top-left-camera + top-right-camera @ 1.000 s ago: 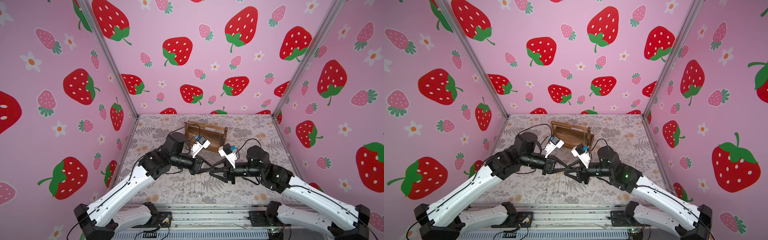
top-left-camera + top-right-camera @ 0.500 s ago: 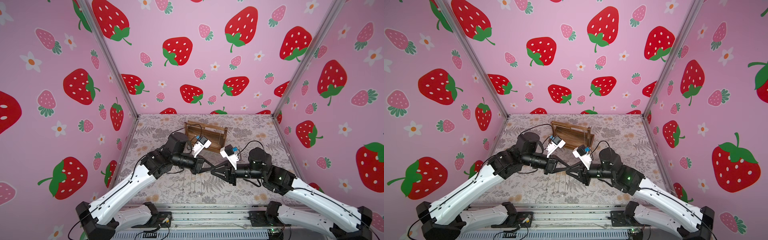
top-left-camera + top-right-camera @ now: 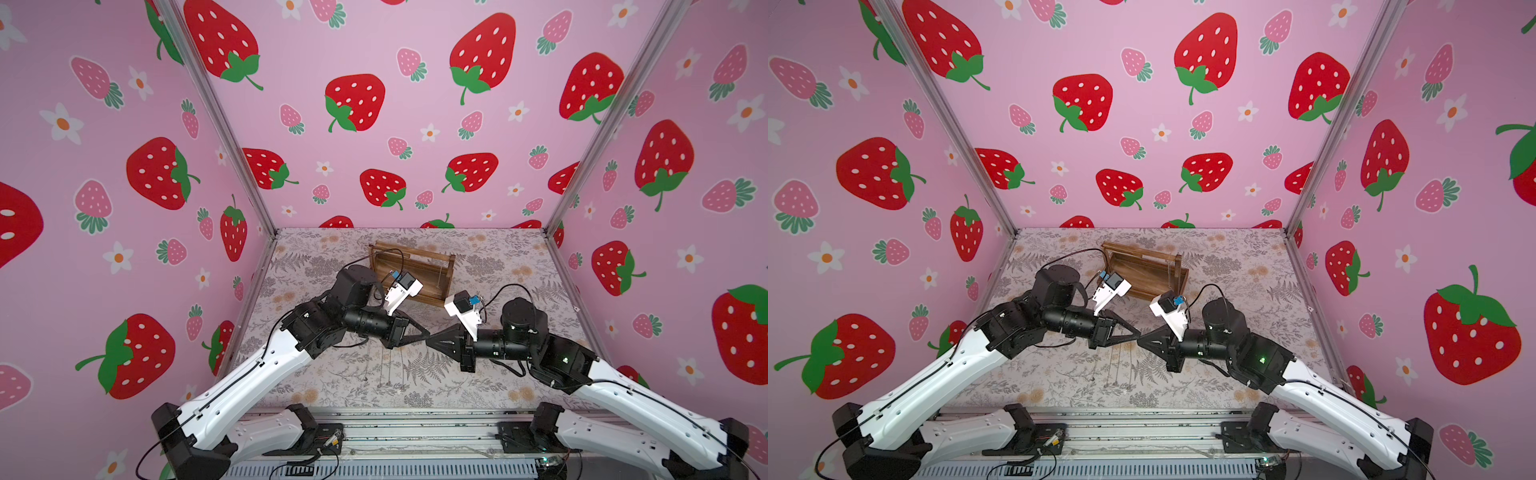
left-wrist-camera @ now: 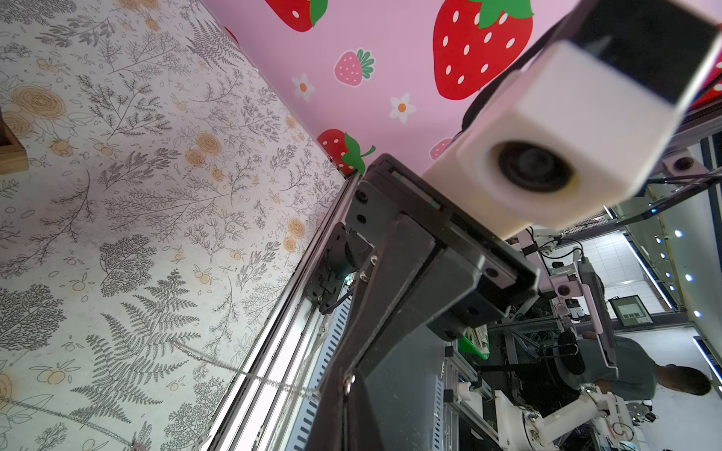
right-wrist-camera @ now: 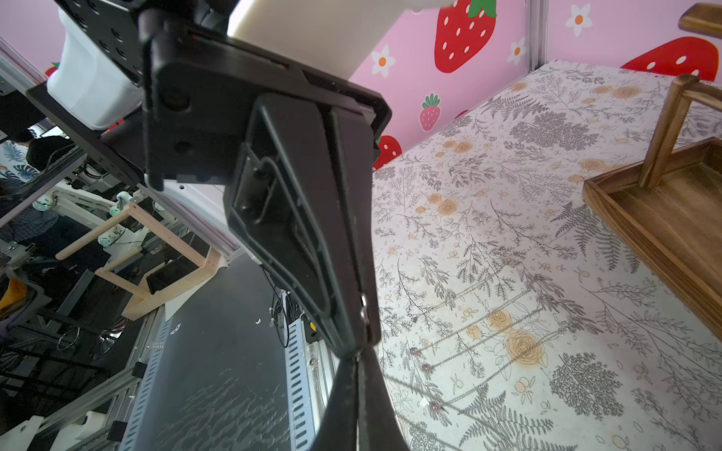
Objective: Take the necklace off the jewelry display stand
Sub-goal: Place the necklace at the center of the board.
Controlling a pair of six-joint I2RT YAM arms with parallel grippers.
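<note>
Between the worktop's (image 3: 503, 266) front edge and the jewelry display stand (image 3: 419, 254), the left hand (image 3: 420, 332) and right hand (image 3: 436, 340) are clenched tip to tip on a necklace (image 5: 433, 406), clear of the bars. Removal looks done; laying it beside the other chains (image 3: 388, 368) remains.

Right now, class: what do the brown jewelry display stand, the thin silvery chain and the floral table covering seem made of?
Brown rack-shaped jewelry display stand: stained wood, matte; grain streaks show. Thin silvery necklace chain: probably metal; fine glinting links. Floral-printed table covering: matte paper or cloth, cannot tell; flat printed pattern.
</note>
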